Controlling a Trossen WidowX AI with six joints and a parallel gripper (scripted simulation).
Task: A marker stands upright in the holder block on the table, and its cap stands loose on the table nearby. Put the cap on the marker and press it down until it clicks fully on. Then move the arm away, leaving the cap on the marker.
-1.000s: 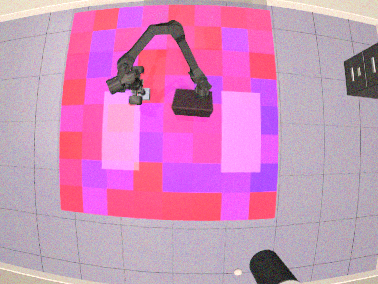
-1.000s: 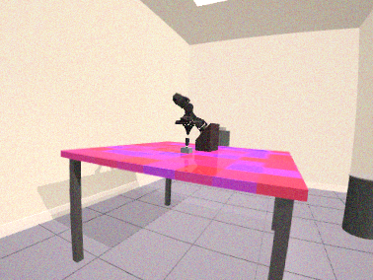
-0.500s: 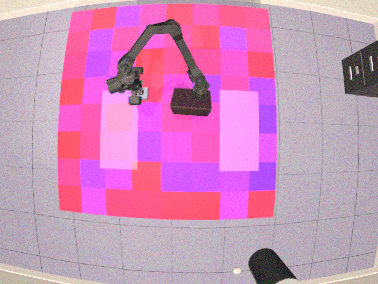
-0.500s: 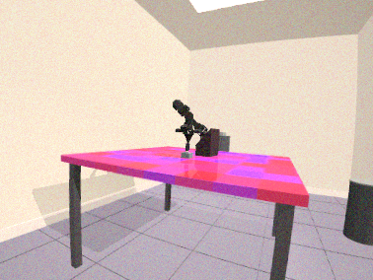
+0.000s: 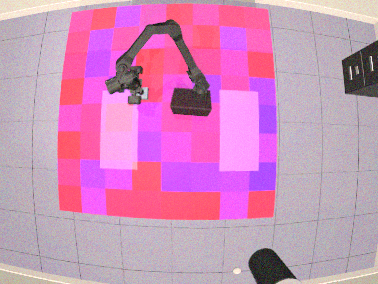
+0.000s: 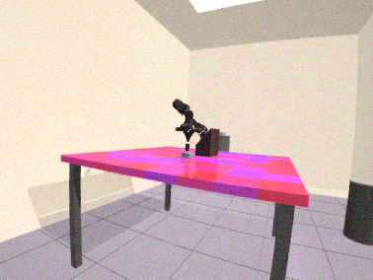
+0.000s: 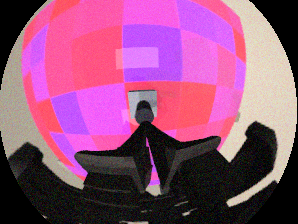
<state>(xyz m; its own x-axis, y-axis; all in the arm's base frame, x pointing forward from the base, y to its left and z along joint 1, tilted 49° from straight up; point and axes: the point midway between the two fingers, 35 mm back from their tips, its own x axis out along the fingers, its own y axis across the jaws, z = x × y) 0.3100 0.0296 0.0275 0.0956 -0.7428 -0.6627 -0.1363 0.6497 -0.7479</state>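
Observation:
The pale grey holder block (image 5: 145, 93) (image 6: 186, 155) (image 7: 134, 96) sits on the table. A dark upright cylinder (image 6: 187, 147) (image 7: 144, 111) stands in it, with a rounder grey top end facing the wrist camera. It looks like the marker with the cap over its top; the seam is not visible, so how far down the cap sits cannot be told. No loose cap shows on the table. My gripper (image 6: 187, 141) (image 7: 145, 124) is shut and empty, its fingertips together right above the cylinder's top. Whether they touch it cannot be told.
A dark brown box (image 5: 191, 102) (image 6: 207, 143) stands beside the arm's base, to the right of the holder in the top view. Pale rectangles (image 5: 239, 135) (image 5: 119, 150) mark the checkered table top. A black bin (image 6: 360, 212) stands on the floor.

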